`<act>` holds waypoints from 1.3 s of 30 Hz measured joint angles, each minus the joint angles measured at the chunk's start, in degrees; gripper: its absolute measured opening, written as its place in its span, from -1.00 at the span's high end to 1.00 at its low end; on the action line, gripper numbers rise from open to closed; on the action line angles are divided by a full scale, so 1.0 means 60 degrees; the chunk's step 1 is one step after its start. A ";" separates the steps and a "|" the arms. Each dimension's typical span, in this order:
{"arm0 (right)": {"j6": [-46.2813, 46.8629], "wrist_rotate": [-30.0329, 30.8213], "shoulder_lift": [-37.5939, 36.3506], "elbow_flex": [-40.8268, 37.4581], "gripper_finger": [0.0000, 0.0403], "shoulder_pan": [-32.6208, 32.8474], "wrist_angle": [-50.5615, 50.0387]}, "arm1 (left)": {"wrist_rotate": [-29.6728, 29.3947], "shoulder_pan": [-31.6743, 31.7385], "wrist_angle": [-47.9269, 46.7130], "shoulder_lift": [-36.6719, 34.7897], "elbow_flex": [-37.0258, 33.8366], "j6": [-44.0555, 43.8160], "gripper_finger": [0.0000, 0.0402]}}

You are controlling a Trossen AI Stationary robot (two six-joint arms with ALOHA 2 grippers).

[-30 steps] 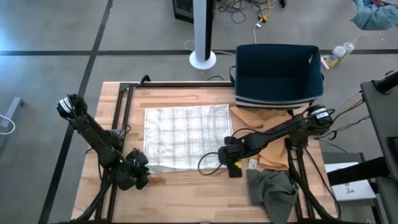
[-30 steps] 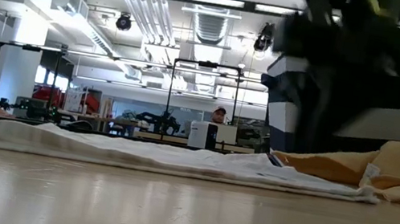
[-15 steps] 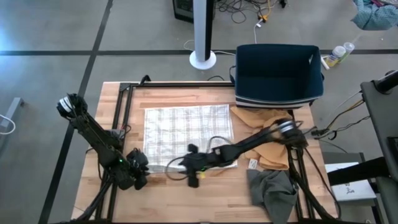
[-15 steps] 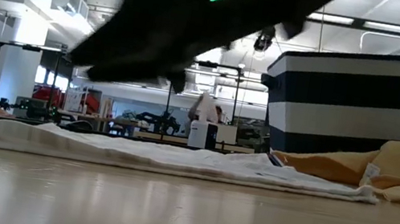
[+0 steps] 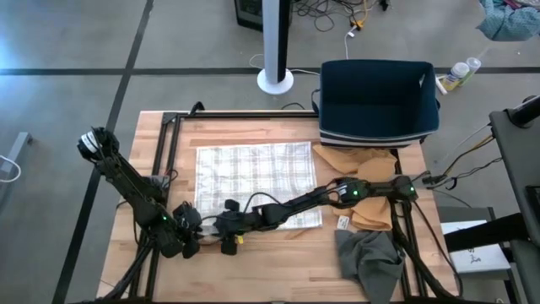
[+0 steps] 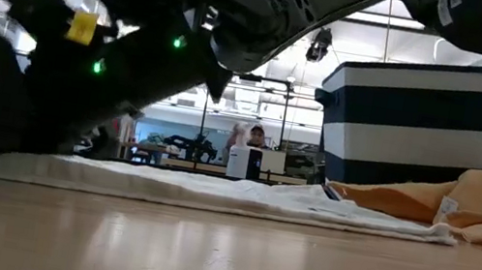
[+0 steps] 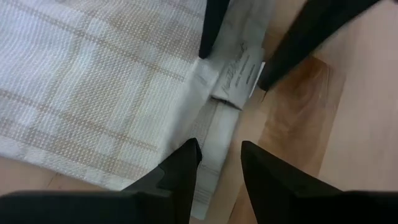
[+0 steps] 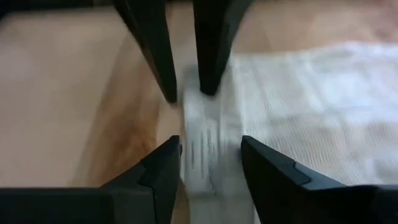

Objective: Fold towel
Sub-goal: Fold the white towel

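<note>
towel (image 5: 253,181) lies flat mid-counter (image 5: 278,253). both grippers meet at its lower-left corner: left gripper (image 7: 214,165) and right gripper (image 8: 208,168) both have fingers open, straddling the hem, nothing pinched. only one needs this corner; close low on the hem, single layer only.

Robotics lab or workshop, exposed ceiling ducts (image 6: 257,30) and strip lights running overhead, equipment benches (image 6: 170,148) standing across the open hall, a person (image 6: 257,138) sitting there, cables (image 5: 333,13) trailing on concrete floor (image 5: 76,51)
</note>
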 joint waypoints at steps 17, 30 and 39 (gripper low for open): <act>0.0309 0.0151 -0.0065 0.0430 0.20 -0.0038 -0.0150 | 0.0011 0.0000 0.0066 0.0000 0.0004 0.0095 0.40; 0.0918 -0.0859 -0.0039 0.0256 0.21 -0.0186 -0.0674 | 0.0004 0.0000 0.0094 -0.0004 0.0004 0.0094 0.40; 0.0354 -0.0827 -0.0043 0.0208 0.37 -0.0178 -0.0895 | 0.0011 0.0000 0.0157 -0.0001 0.0007 0.0073 0.40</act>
